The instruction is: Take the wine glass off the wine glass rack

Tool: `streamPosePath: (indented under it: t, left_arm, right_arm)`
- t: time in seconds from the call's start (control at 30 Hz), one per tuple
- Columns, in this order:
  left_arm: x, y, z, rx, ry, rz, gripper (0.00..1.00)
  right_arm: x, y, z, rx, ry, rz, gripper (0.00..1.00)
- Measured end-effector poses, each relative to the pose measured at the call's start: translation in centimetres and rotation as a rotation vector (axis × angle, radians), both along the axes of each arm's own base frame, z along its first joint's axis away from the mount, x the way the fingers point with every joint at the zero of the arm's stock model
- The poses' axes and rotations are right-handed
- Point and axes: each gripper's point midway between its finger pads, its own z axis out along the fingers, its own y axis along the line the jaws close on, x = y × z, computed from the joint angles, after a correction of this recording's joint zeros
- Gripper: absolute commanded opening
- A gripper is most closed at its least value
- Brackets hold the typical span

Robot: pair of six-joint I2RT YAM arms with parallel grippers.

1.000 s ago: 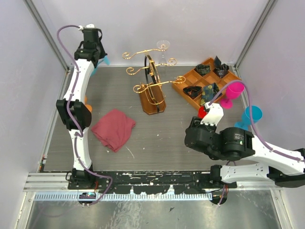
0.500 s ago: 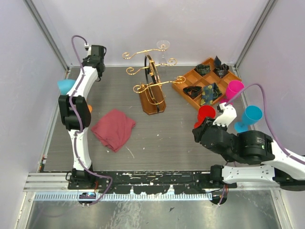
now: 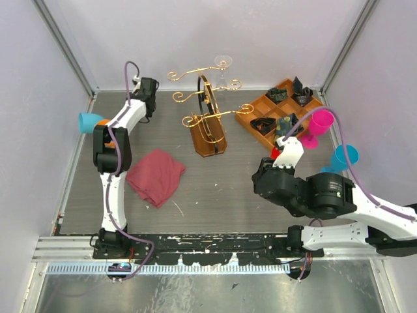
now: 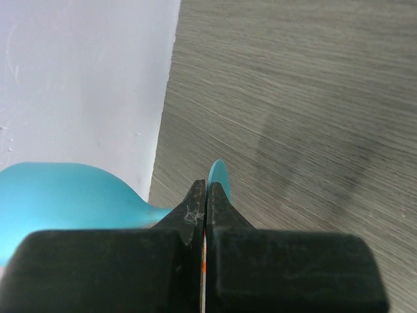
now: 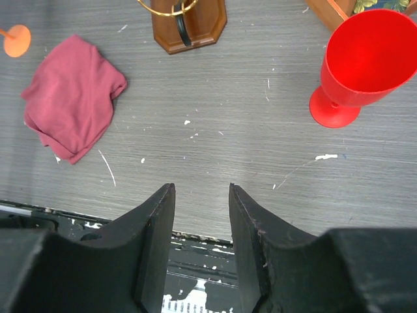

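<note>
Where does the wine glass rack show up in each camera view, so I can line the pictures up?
Top external: the wine glass rack stands at the middle back of the table.
Left wrist: not in it; a teal cup fills the lower left.
Right wrist: only its lower part, at the top edge, left of centre.
Shared landmark: the maroon cloth, near-left of the rack in both those views.

The grey wood-grain tabletop (image 3: 215, 186) carries the wine glass rack (image 3: 210, 145). Left of the rack lies a crumpled red cloth (image 3: 155, 176). To the rack's right are a wooden tray (image 3: 259, 101) and a red goblet (image 5: 368, 59).
</note>
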Motion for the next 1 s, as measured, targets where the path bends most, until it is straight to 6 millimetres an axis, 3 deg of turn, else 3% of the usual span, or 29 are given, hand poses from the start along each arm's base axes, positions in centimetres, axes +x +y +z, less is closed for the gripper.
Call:
streamPosePath:
  t: [0.17,0.37,0.7,1.0]
  left_arm:
    - [-0.1,-0.1,-3.1,0.05,0.093,-0.017,0.0]
    - [-0.1,-0.3,-5.3,0.088,0.151,-0.035,0.0]
    - [0.0,0.0,-7.5,0.138,0.207,-0.044,0.0]
    - [0.2,0.0,-8.5,0.159,0.22,-0.033,0.1]
  right_arm:
    - [-0.1,-0.6,1.6,0.05,-0.026,0.015,0.44]
    - [0.0,-0.7,2.5,0.077,-0.045,0.029,0.44]
    - [0.1,-0.3,3.1,0.099,-0.06,0.04,0.44]
    - [0.2,-0.5,3.3,0.102,-0.072,0.038,0.44]
